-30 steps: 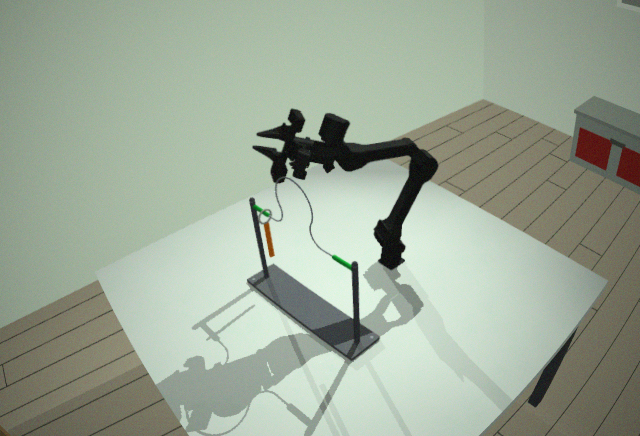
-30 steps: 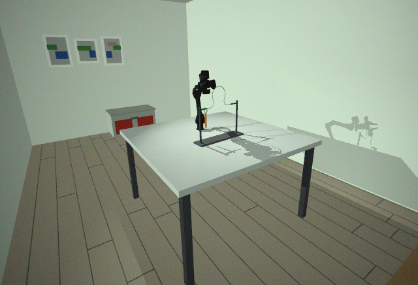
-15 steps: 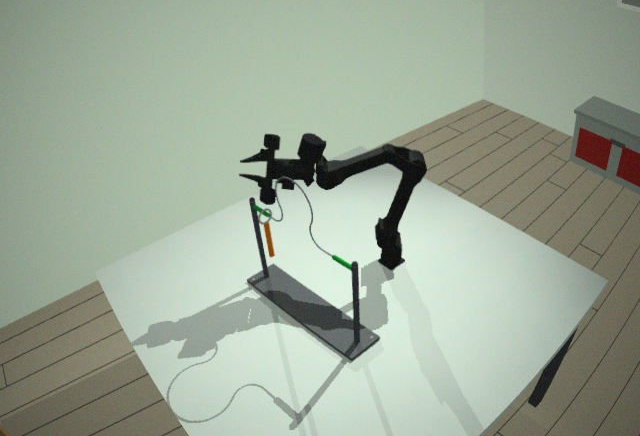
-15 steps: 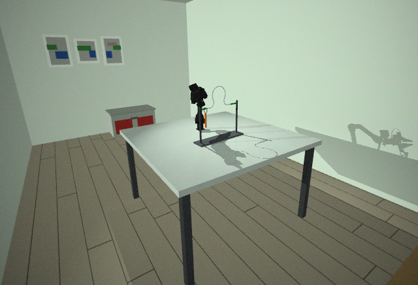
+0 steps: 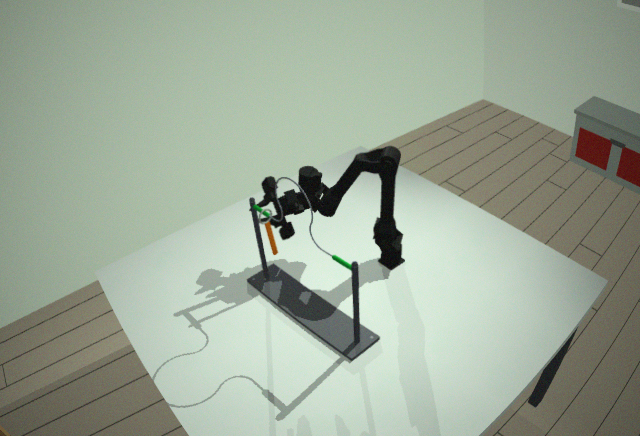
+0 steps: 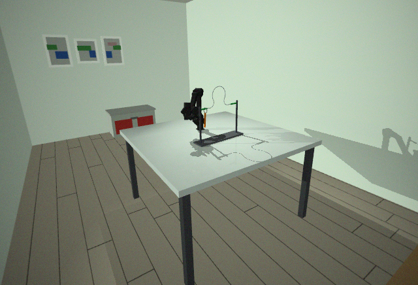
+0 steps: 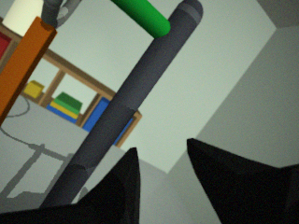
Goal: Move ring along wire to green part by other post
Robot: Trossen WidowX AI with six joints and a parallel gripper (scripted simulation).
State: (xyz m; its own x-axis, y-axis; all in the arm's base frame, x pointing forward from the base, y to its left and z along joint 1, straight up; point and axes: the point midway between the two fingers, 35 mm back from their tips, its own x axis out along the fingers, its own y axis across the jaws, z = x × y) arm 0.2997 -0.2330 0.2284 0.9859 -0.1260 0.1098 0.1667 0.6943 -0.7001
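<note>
A ring point(image 5: 267, 222) hangs around the green part point(image 5: 256, 208) point(image 6: 204, 108) point(image 7: 145, 16) beside one post point(image 5: 260, 250) point(image 6: 200, 133) point(image 7: 126, 109). Its orange handle point(image 5: 271, 239) point(image 6: 204, 119) point(image 7: 23, 67) points down, and in the wrist view it is at the upper left. My gripper point(image 7: 162, 149) is partly open and empty, close behind the ring and post in the top view. In the wrist view the post stands left of the gap between the fingertips. Whether anything touches the gripper cannot be told. The other green part point(image 5: 342, 262) point(image 6: 233, 103) meets the second post point(image 5: 355, 302) point(image 6: 236, 116).
The thin grey wire point(image 5: 310, 214) point(image 6: 218, 86) arches high between the green parts, and in the top view it crosses in front of the gripper body. Both posts stand on a dark base point(image 5: 315, 304) point(image 6: 221, 137) on the white table point(image 5: 465, 307) point(image 6: 158, 160).
</note>
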